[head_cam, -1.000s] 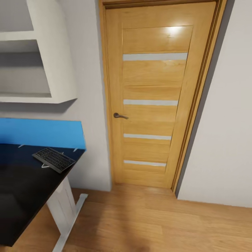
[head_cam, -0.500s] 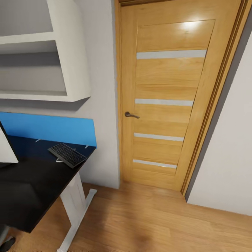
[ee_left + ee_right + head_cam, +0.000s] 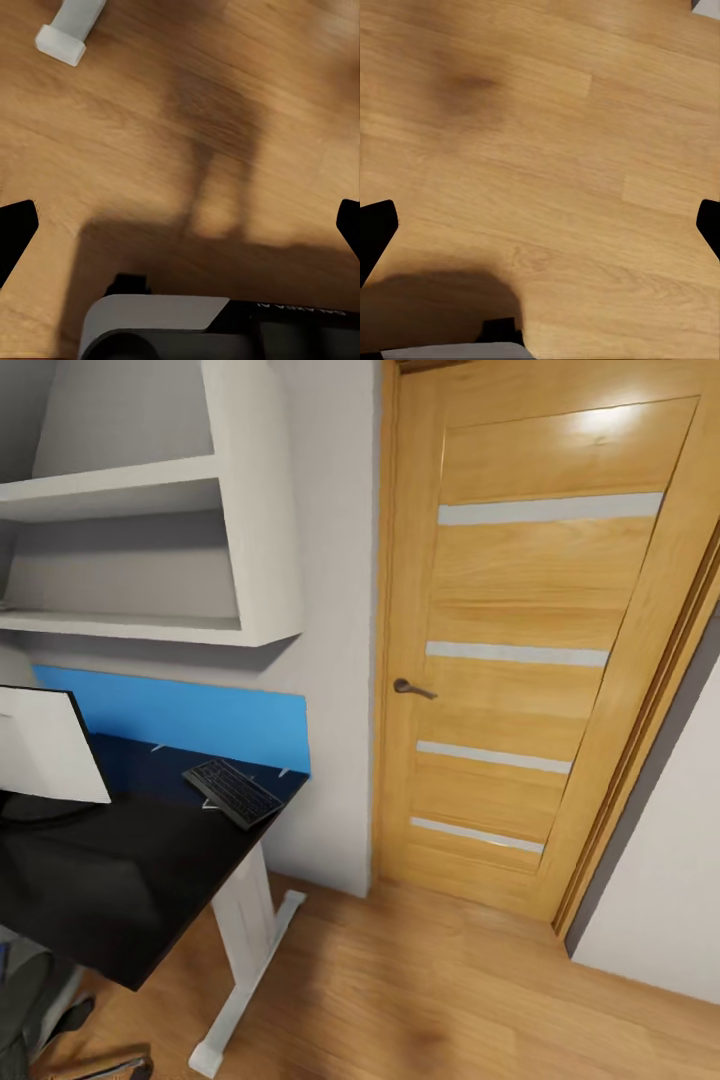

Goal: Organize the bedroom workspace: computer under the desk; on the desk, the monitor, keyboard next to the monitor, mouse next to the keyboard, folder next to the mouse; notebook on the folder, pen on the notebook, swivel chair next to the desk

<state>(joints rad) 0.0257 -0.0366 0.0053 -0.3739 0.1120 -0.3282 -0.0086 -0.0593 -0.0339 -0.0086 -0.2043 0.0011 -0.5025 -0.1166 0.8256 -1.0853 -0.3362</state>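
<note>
Pincers first: the left pincer [image 3: 180,225] and the right pincer [image 3: 540,225] both hang over bare wooden floor [image 3: 555,135] with their black fingertips [image 3: 16,229] spread wide at the frame edges, nothing between them. From the head camera, a tall oak-coloured door [image 3: 540,660] with four pale horizontal strips and a dark lever handle [image 3: 410,688] stands shut in the grey wall. A white wall shelf [image 3: 150,550] hangs over the desk [image 3: 110,880], whose glossy black top rests on a white leg [image 3: 245,950] and is backed by a blue panel [image 3: 190,715]. On the desk stands the monitor [image 3: 45,745], its white-grey back showing, and the keyboard [image 3: 232,792] lies near the far corner, well apart from it. A grey chair edge [image 3: 20,1000] shows beside the desk. The writing "GALAXEA AI" can be read at the bottom of the left wrist view.
</note>
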